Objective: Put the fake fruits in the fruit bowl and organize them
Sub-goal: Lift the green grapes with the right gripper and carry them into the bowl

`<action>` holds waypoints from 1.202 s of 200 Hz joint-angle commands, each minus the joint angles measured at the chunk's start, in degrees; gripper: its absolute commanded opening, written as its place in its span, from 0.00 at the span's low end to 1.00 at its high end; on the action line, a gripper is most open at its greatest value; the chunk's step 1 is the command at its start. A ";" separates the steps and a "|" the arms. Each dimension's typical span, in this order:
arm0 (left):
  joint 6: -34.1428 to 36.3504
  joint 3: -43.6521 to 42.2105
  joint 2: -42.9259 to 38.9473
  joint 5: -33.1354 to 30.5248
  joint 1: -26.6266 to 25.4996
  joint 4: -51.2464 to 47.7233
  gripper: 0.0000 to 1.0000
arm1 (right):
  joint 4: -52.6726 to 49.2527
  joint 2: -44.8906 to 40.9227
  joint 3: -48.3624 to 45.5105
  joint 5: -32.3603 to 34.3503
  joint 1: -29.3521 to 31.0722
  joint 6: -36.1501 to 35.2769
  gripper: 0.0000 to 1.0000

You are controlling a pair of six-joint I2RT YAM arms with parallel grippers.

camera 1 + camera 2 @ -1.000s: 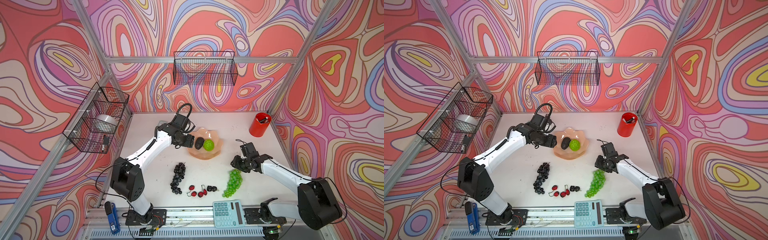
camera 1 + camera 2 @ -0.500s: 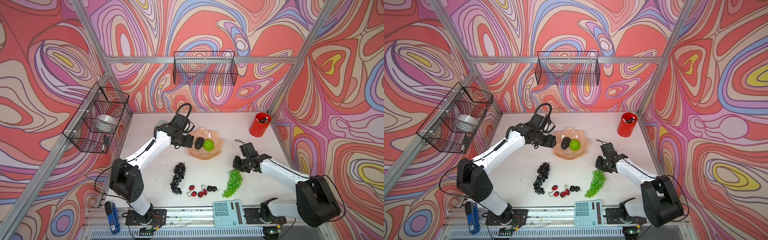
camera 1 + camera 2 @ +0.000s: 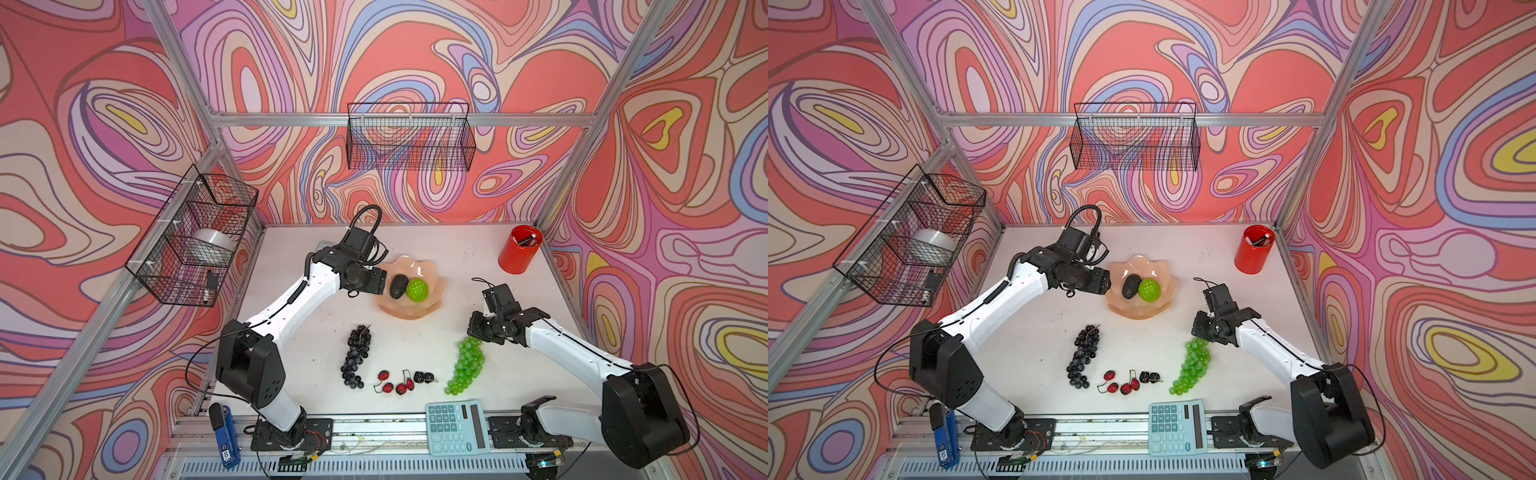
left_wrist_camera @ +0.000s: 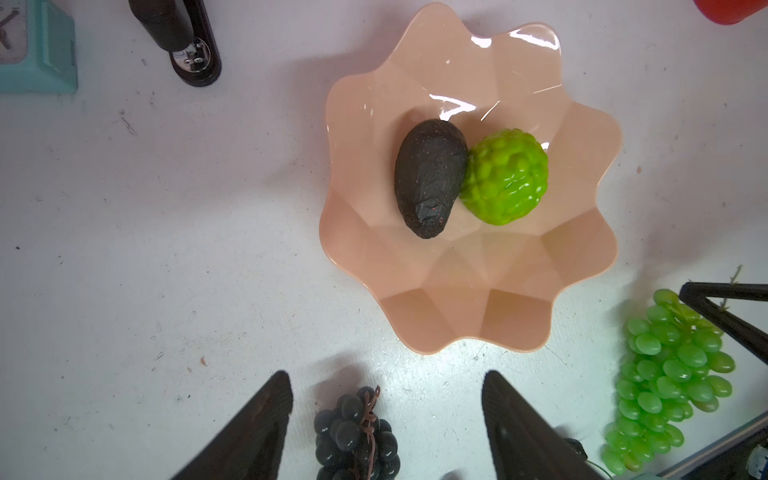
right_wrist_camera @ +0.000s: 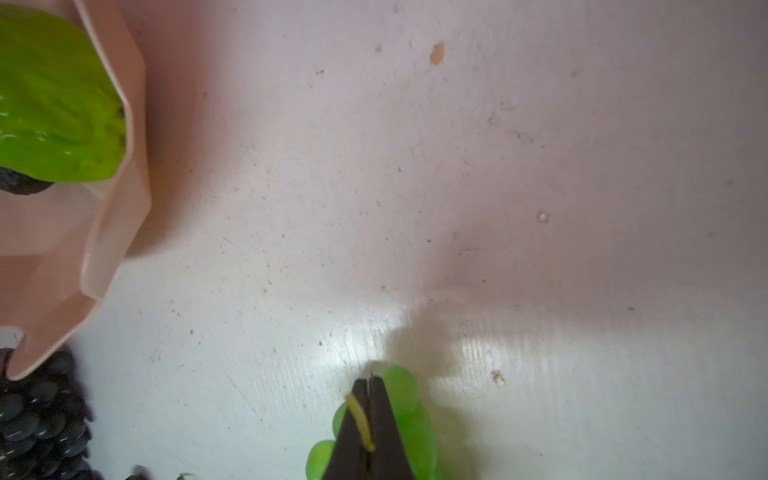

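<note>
Now, scuffed white tabletop (image 3: 449, 249), swirl-patterned walls (image 3: 415, 62) on three sides; right gripper (image 5: 369, 388) clamped on the stem of the green grape bunch (image 3: 467, 365), left gripper (image 4: 386, 376) spread wide, holding nothing, beside the fruit bowl (image 3: 415, 309). Bare tabletop lies between bowl and bunch.

Ahead of the right gripper (image 5: 369, 386) — bare tabletop (image 5: 457, 187), only scuffs and specks. Off to one side ahead, the fruit bowl (image 4: 478, 291), with open table between tool and rim. Shows bare floor on the part nearest this tool. Farther in, avocado (image 4: 430, 178) and bumpy green ball (image 4: 505, 176), touching, filling the middle. Beyond them, at the bowl's far side, the left gripper (image 4: 386, 374) with fingers spread. Blocks entry from there. In front of that tool, a clear strip between rim and dark grape bunch (image 4: 357, 432). Under the right tool's pinched tips — the green grape bunch (image 5: 401, 390).
</note>
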 commanded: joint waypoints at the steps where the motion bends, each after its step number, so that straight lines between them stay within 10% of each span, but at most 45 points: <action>1: -1.33 -0.14 -2.28 -1.81 0.21 -1.33 0.76 | -3.96 -2.87 4.70 0.67 -0.18 -3.11 0.00; 131: -3.58 -3.04 -6.19 -4.43 0.21 -1.03 0.75 | -19.52 -1.06 34.63 -2.83 -0.07 -12.73 0.00; 240: -4.29 -6.22 -8.92 -8.05 0.25 -0.18 0.75 | -13.02 13.92 53.63 -3.85 8.51 -13.42 0.00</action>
